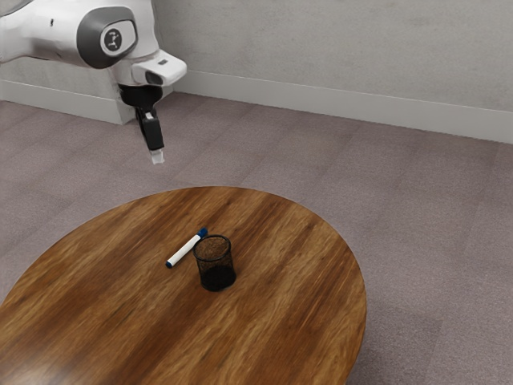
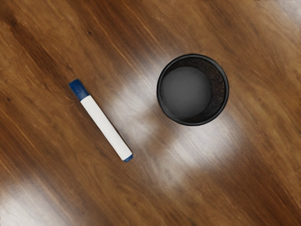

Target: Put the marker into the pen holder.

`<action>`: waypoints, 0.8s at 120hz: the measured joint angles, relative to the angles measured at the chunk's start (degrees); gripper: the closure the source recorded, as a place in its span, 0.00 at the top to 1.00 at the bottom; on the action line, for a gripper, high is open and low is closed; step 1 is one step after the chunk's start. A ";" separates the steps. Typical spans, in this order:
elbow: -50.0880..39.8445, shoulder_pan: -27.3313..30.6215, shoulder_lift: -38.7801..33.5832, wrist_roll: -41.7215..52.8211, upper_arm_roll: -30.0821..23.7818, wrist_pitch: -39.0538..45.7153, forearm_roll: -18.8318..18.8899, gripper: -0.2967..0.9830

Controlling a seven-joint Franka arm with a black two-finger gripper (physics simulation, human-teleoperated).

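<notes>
The marker [image 1: 185, 249] lies flat on the counter [image 1: 280, 321], beside the pen holder [image 1: 217, 277] and apart from it. The pen holder stands upright with its mouth upward. The claw [image 1: 157, 157] is above the counter level and away from the marker, so I judge that the step in hand is the approach for grasping. Whether the claw is wide or narrow, I cannot tell. The next move should bring it down over the white body [image 2: 106, 128], aligned across the marker's length, without pushing the pen holder.
</notes>
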 joint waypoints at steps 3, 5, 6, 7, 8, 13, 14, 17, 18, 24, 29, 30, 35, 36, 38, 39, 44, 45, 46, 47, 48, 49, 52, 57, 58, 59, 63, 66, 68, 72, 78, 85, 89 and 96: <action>0.01 -0.33 -0.02 0.51 0.00 0.06 0.03 0.77; 0.01 -0.53 -0.03 0.84 0.00 0.10 0.07 0.77; 0.01 -0.62 -0.03 1.00 -0.01 0.12 0.09 0.77; 0.01 -0.70 -0.04 1.16 -0.01 0.13 0.11 0.77; 0.02 -0.78 -0.04 1.31 -0.01 0.15 0.12 0.77; 0.07 -1.03 -0.05 2.07 -0.01 0.22 0.20 0.77; 0.07 -1.06 -0.06 2.21 -0.01 0.24 0.21 0.77; 0.07 -1.09 -0.12 2.64 -0.01 0.27 0.24 0.77; 0.07 -1.09 -0.14 2.78 -0.01 0.28 0.25 0.77; 0.04 -1.01 -0.23 3.54 -0.01 0.34 0.29 0.77; -0.20 -1.19 -0.61 3.58 0.39 0.38 0.22 0.77; -0.37 -1.22 -0.70 3.48 0.50 0.38 0.19 0.77; -1.64 -2.03 -0.98 2.57 1.84 0.42 -0.32 0.77; -1.98 -2.28 -1.01 2.33 2.25 0.43 -0.57 0.77; -2.57 -2.93 -1.00 1.85 3.32 0.45 -1.16 0.77; -2.80 -3.20 -0.97 1.61 3.83 0.45 -1.43 0.77; -3.56 -3.82 -0.78 0.47 5.97 0.47 -2.36 0.77; -3.66 -3.73 -0.65 0.24 6.25 0.47 -2.50 0.77; -3.74 -3.60 -0.48 0.02 6.50 0.48 -2.62 0.77; -3.80 -3.41 -0.28 -0.20 6.71 0.49 -2.73 0.77; -3.86 -3.18 -0.07 -0.42 6.89 0.50 -2.84 0.77; -3.91 -2.92 0.12 -0.64 7.05 0.52 -2.93 0.77; -4.10 -2.04 0.49 -1.27 7.42 0.63 -3.13 0.77; -6.57 -0.59 0.47 -2.27 7.78 2.25 -2.60 0.77; -7.27 -0.35 0.44 -2.46 7.87 2.73 -2.52 0.77; -8.14 -0.26 0.37 -2.68 8.09 3.30 -2.44 0.77; -11.38 0.14 0.11 -3.77 8.82 5.61 -2.14 0.77; -13.07 0.51 0.01 -4.72 9.17 7.17 -1.92 0.77; -13.87 0.74 -0.05 -5.34 9.33 8.10 -1.80 0.77; -15.17 1.08 -0.33 -6.51 9.53 9.68 -1.49 0.77; -16.86 1.16 -0.55 -8.13 9.76 11.61 -1.16 0.77; -18.41 0.80 -0.81 -9.87 9.99 13.49 -0.70 0.76; -19.77 0.54 -0.90 -11.01 10.04 14.91 -0.45 0.75; -22.86 0.02 -1.03 -13.74 10.10 17.96 0.01 0.72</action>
